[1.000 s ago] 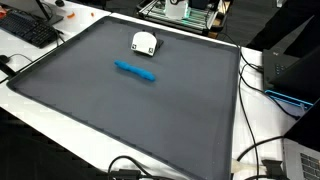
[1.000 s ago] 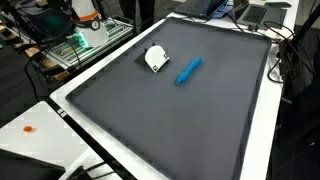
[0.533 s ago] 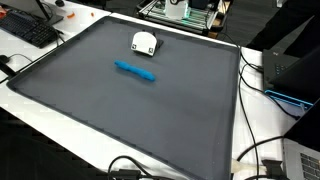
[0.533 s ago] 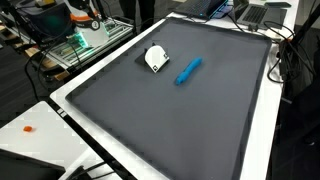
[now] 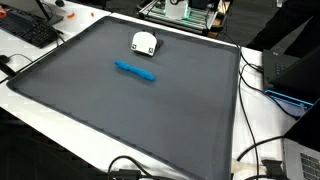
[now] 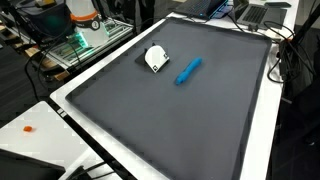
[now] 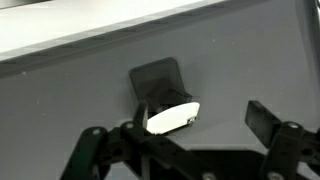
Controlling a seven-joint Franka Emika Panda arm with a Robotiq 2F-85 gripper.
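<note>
The gripper [image 7: 172, 130] hangs open, jaws spread wide, over the small white object [image 7: 172, 118], which sits near the edge of the grey mat [image 5: 120, 110]. A blue marker [image 5: 135, 71] lies nearer the mat's middle. An off-centre descent would likely knock the light object aside.

My gripper [image 7: 176, 130] comes into the wrist view from the bottom edge, pointing down and a little forward. My jaws stand spread as wide as they go. One finger [image 7: 92, 142] shows low on the left side of that view, dark and partly cut off by the edge. The other finger's flat black pad [image 7: 261, 117] sits about level with it on the right side, tilted slightly. Between them my black links [image 7: 150, 150] fan out from the wrist. Neither finger touches anything. My arm's base shows in both exterior views.
</note>
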